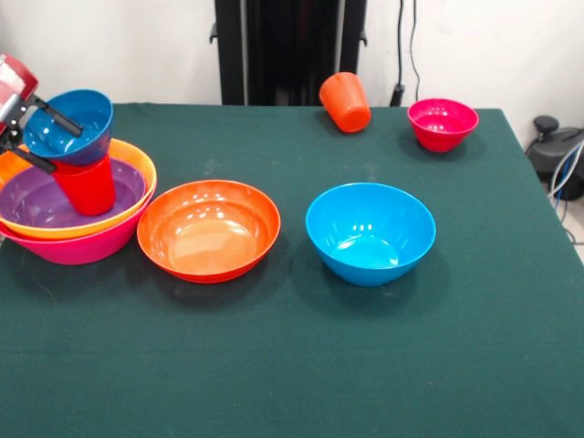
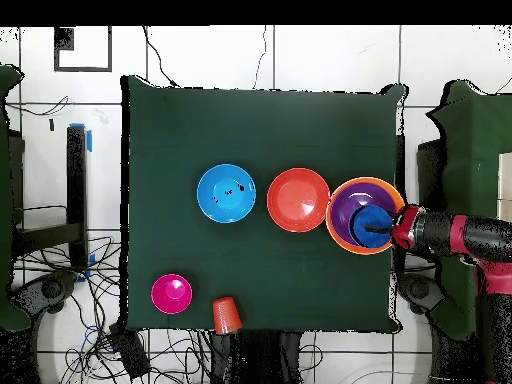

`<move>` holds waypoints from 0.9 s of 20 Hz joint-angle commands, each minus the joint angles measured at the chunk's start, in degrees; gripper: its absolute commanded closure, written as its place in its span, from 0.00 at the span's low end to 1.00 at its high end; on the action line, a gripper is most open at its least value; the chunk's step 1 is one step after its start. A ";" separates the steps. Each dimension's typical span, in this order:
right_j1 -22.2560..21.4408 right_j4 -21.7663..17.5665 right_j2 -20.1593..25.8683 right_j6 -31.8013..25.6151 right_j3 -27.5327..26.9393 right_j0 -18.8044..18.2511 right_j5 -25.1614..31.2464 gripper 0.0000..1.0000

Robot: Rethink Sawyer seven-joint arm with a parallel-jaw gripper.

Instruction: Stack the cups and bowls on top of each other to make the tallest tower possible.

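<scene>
At the table's left edge stands the tower: a big pink bowl (image 1: 82,246), a yellow-orange bowl (image 1: 137,164) and a purple bowl (image 1: 32,201) nested together, with a red cup (image 1: 87,187) upright inside. A small blue bowl (image 1: 87,114) (image 2: 370,222) sits tilted on the cup. My gripper (image 1: 50,141) (image 2: 385,228) is open over its rim, one finger inside and one outside. On the cloth lie a red-orange bowl (image 1: 208,228) (image 2: 298,199), a medium blue bowl (image 1: 370,231) (image 2: 226,193), a small magenta bowl (image 1: 443,123) (image 2: 171,293) and an orange cup (image 1: 345,101) (image 2: 226,314) on its side.
The green cloth table (image 1: 292,365) has the tower hard against its left edge in the front view. The red-orange bowl nearly touches the tower's pink bowl. Cables and a dark device (image 1: 557,151) lie off the table's right side.
</scene>
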 commanded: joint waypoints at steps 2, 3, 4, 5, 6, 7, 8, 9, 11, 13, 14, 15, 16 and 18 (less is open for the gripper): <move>-0.44 -3.98 -0.21 -15.24 -0.66 2.63 -4.69 0.00; -0.32 -3.91 -0.09 -15.41 -0.73 2.62 -4.65 0.00; 0.46 -3.07 0.50 -15.79 -0.76 2.37 -4.42 1.00; 0.34 -3.22 0.58 -16.03 -0.81 2.51 -4.35 1.00; 0.21 -3.36 0.66 -16.27 -0.86 2.66 -4.28 1.00; 0.09 -3.51 0.75 -16.51 -0.91 2.80 -4.22 1.00; -0.39 -3.86 0.82 -16.52 -0.77 2.92 -4.27 1.00; -0.48 -3.78 1.02 -16.48 -0.68 2.86 -4.30 1.00; -0.60 -3.56 1.22 -16.24 -0.90 2.82 -4.35 1.00; -0.78 -3.45 1.44 -16.16 -0.87 2.75 -4.37 1.00; -0.83 -3.43 1.54 -16.16 -0.82 2.71 -4.42 1.00; -0.75 -3.28 1.82 -16.26 -0.65 2.51 -4.58 1.00; -0.67 -3.14 2.10 -16.35 -0.48 2.31 -4.74 1.00; -0.62 -3.00 2.56 -16.37 -0.13 1.94 -5.02 1.00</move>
